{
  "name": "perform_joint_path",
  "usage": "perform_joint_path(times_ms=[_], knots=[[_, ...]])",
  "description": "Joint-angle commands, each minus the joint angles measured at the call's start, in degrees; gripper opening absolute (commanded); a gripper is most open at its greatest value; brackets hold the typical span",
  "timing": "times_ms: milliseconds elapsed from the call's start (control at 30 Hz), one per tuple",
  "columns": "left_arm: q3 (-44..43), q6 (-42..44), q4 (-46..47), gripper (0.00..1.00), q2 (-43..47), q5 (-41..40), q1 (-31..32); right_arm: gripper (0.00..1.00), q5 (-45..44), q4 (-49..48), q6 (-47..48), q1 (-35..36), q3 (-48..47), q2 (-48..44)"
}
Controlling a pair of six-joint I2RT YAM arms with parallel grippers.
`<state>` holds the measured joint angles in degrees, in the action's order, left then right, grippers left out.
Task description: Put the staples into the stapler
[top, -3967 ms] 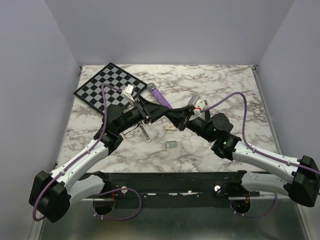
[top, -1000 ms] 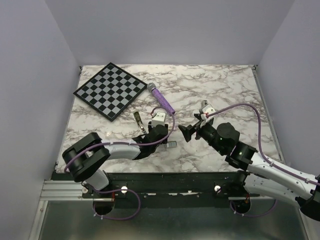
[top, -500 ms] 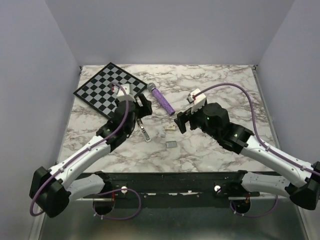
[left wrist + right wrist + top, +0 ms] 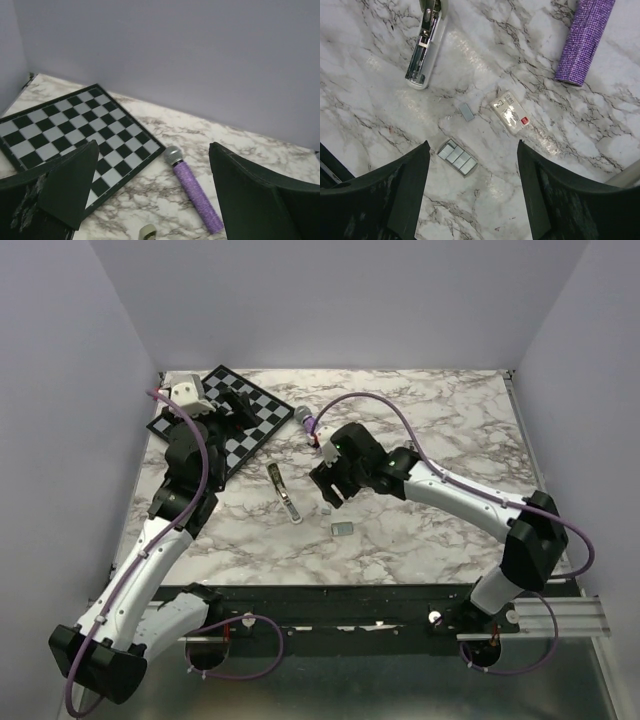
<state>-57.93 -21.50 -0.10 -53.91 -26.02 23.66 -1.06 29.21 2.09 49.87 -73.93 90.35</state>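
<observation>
The staples (image 4: 466, 111) lie flat on the marble table (image 4: 440, 420), just to the right of the stapler (image 4: 425, 45) and off its near end, touching neither it nor anything else. The right gripper (image 4: 328, 492) hangs above them with its jaws spread wide and nothing between them. In the right wrist view the small grey block sits in the gap ahead of the two dark fingers (image 4: 405, 190), clear of both.

A small cream box (image 4: 509, 111) lies just beyond the staples on the side away from the stapler. A grey piece split into four segments (image 4: 457, 156) rests a little nearer the arm bases than the stapler's near end. The stapler itself lies with its metal channel showing.

The right arm stretches from its base leftward across the table, elbow raised, wrist bent down beside the stapler. The left arm reaches up and away from the stapler to the far left, and the left gripper (image 4: 236, 400) is held over the chessboard (image 4: 75, 130), jaws wide apart and holding nothing. A purple cylinder (image 4: 582, 40) lies beyond the stapler, to its far right.
</observation>
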Motion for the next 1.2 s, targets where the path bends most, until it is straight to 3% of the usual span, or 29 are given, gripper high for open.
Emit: perform_joint_path(times_ms=[0, 300, 567, 1167], knots=[[9.0, 4.2, 6.2, 0.99, -0.1, -2.3, -4.1, 0.76, 4.0, 4.8, 4.8, -0.2, -5.2, 6.1], [10.2, 5.4, 8.2, 0.99, 3.2, -2.3, -6.0, 0.61, 6.0, 9.9, 11.9, -0.2, -14.0, 19.8], [10.4, 5.1, 8.1, 0.99, 3.9, -1.4, -6.2, 0.45, 8.0, 14.5, 14.3, -0.2, -19.1, 25.8], [11.3, 5.4, 9.1, 0.99, 6.1, -0.8, -6.2, 0.46, 6.0, 21.0, 15.6, 0.7, -25.8, 34.4]])
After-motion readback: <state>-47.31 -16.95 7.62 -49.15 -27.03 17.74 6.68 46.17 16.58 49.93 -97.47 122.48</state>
